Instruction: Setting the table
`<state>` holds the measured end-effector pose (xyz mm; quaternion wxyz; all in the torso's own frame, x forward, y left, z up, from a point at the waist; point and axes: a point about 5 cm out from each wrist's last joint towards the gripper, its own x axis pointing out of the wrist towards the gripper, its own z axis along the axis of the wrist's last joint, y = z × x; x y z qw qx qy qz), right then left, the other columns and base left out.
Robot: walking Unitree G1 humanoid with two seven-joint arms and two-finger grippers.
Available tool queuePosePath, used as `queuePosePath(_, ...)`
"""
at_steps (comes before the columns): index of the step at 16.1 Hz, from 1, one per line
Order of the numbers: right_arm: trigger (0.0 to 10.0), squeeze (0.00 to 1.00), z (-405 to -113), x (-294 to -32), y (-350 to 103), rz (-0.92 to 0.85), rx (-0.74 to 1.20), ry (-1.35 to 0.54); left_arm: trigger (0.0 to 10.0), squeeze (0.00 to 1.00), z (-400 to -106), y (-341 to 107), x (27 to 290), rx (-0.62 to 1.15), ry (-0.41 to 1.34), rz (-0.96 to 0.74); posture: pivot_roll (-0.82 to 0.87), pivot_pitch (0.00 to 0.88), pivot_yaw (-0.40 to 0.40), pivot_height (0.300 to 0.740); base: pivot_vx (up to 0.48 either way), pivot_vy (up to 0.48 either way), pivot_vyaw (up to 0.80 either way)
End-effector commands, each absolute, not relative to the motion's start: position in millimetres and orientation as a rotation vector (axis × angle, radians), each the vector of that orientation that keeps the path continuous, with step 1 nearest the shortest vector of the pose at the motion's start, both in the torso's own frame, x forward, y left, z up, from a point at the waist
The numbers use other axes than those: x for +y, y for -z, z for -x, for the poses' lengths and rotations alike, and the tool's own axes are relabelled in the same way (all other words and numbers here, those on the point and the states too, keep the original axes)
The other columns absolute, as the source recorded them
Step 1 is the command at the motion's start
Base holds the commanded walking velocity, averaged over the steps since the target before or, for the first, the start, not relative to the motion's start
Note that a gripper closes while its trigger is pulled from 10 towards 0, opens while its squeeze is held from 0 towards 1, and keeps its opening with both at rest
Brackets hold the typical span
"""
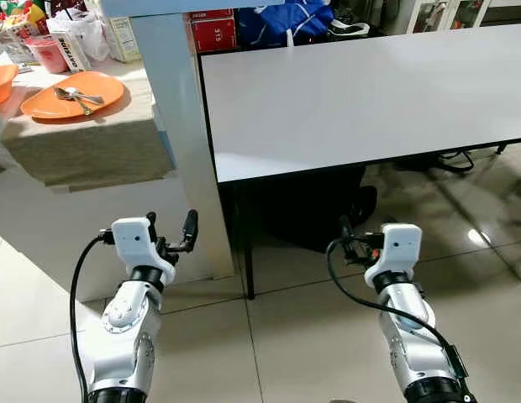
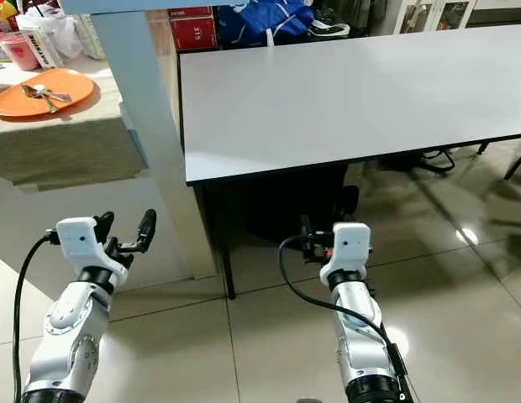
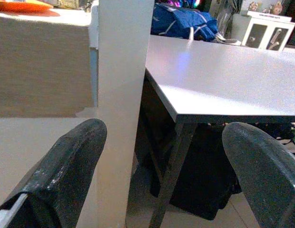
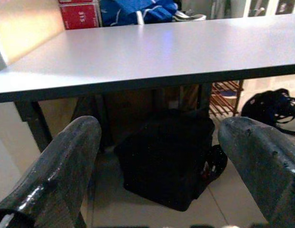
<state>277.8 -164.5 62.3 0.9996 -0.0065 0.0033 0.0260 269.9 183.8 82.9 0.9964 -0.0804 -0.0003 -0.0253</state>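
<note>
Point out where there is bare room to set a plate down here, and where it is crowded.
The white table is bare from its near edge to the far edge, where a blue bag and red box border it. The counter beyond the pillar is crowded at its back: orange plate with spoons, packages. Its near strip is free.

White table [image 1: 344,101]; counter [image 1: 84,138] with orange plate [image 1: 73,94] bearing spoons [image 1: 76,95].

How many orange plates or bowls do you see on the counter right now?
2. One orange plate with spoons on it sits on the counter left of the white table. An orange bowl is cut off by the frame edge, so more may be hidden.
</note>
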Motion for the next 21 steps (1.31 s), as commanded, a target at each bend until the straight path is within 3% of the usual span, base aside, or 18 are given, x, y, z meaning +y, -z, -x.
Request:
queuePosePath(1,10.0,0.00,-280.4,-159.8,-61.6,0.013,0.018,-0.086,10.0,0.00,-270.2,-78.5,184.7,0.030,0.041,0.162,-0.21,0.006,0.081,0.740,0.000,0.480,0.00)
queuePosePath(18,10.0,0.00,-284.5,-152.7,-61.6,0.039,0.021,-0.144,10.0,0.00,-279.6,-78.3,185.2,0.054,-0.009,0.155,-0.20,0.003,0.076,0.740,0.000,0.480,0.00)
queuePosePath(21,10.0,0.00,-286.0,-152.7,-61.0,0.044,0.024,-0.149,10.0,0.00,-279.9,-78.9,185.0,0.050,-0.003,0.138,-0.20,0.000,0.076,0.740,0.000,0.115,0.00)
